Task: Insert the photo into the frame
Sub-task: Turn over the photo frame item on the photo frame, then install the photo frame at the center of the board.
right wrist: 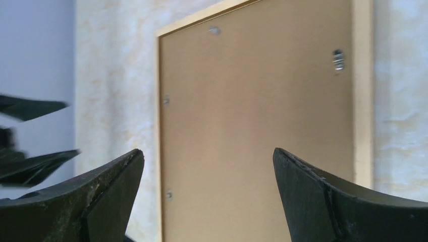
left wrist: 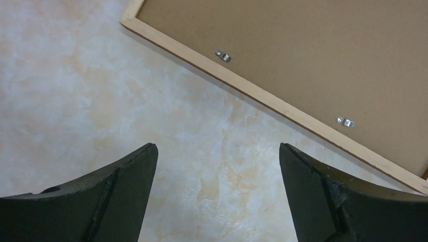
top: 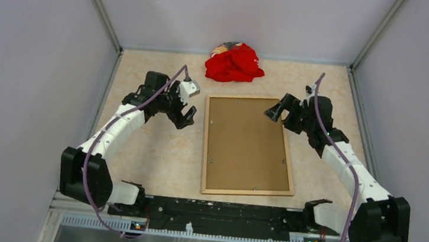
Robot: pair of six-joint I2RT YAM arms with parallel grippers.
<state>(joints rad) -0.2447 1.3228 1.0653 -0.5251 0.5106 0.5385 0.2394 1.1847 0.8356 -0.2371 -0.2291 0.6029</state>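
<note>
Our left pincer [top: 186,116] and right pincer [top: 278,109] both gape empty, flanking the frame [top: 246,190], which lies back-up on the surface [top: 156,151]. Wrist views show its metal clips [left wrist: 222,56]. Only overhead do we see a red cloth [top: 234,63] beyond.

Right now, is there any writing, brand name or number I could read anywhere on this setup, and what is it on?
None can be read.
The frame, its brown backing board and the table carry no text.
The red cloth has a small multicoloured patch, too small to read as lettering.
</note>
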